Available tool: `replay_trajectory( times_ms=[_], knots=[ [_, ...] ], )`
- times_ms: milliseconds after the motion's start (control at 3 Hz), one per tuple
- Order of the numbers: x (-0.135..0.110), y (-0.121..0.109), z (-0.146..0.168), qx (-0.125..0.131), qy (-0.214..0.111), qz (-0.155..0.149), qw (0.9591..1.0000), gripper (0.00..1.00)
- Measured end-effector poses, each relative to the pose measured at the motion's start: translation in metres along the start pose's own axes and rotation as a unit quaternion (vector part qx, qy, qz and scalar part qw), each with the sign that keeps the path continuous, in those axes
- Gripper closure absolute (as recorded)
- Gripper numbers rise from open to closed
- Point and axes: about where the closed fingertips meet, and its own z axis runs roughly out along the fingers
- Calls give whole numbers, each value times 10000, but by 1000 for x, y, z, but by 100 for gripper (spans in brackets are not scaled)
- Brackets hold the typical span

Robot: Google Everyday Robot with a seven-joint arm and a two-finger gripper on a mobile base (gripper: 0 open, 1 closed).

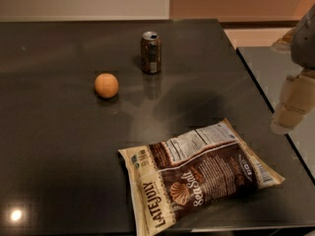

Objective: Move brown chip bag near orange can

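One end effector (pixel 289 113) is counted, held at the right edge of the view, just past the right edge of the desk (pixel 49 146). One brown chip bag (pixel 206 176) is counted, lying to the left of the end effector and nearer the camera. One orange can (pixel 150 52) is counted, standing well to the left of the end effector and farther back. One round orange fruit (pixel 106 85) is counted, farther left again. Three loose items in all are carried by one dark desk. One second, greyer surface (pixel 266 73) is seen behind the end effector.
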Motion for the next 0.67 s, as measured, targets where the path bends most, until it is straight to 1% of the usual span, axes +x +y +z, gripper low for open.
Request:
replay_trajectory(
  times_ms=[333, 667],
  knots=[
    [0, 0, 0, 0, 0, 0, 10000, 0],
    [-5, 3, 0, -29, -84, -72, 9999, 0]
  ],
)
